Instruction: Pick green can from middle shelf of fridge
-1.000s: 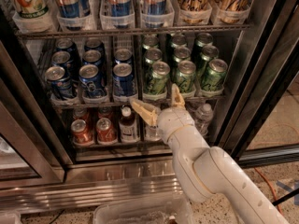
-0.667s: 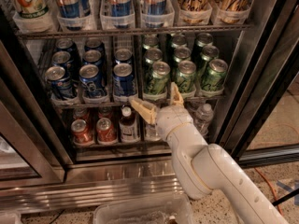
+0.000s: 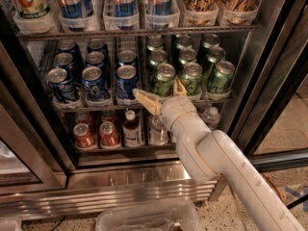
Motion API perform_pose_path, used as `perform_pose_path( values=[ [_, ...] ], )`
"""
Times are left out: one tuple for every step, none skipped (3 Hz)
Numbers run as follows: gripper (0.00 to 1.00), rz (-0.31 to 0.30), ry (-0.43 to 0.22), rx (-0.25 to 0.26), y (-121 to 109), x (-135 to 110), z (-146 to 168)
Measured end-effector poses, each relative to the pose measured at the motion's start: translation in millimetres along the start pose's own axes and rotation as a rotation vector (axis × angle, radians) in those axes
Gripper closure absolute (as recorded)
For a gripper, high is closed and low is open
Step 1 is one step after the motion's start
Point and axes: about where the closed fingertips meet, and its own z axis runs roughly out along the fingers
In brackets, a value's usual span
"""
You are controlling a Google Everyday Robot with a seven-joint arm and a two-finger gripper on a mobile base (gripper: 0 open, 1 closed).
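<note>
**Cream two-finger gripper (image 3: pixel 162 95) spread open at the green cans**

Your gripper sits at the front edge of the grey wire middle shelf (image 3: pixel 77 106), with its fingers parted wide and holding nothing. One finger (image 3: pixel 146 101) points left at the lower right side of the nearest dark blue can (image 3: pixel 126 81). The other rises between two front cans. The small light-green aluminium can (image 3: pixel 164 77) with dark lettering stands upright in the front row, and from this view it appears between your fingers. Whether either finger touches it cannot be told. Your thick cream arm (image 3: pixel 216 162) reaches up from the lower right, across the stainless-steel base grille of the glass-door fridge (image 3: pixel 120 186).
</note>
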Motion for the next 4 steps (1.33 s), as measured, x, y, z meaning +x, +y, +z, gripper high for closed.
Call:
perform_pose_path(
  values=[
    [0.39, 0.008, 0.005, 0.002, -3.9, 1.3, 4.4],
    [0.37, 0.009, 0.005, 0.003, -4.9, 1.4, 5.2],
    [0.29, 0.011, 0.011, -0.001, -5.4, 3.2, 8.8],
    [0.19, 0.012, 0.015, -0.005, -5.3, 4.5, 11.7]
  ],
)
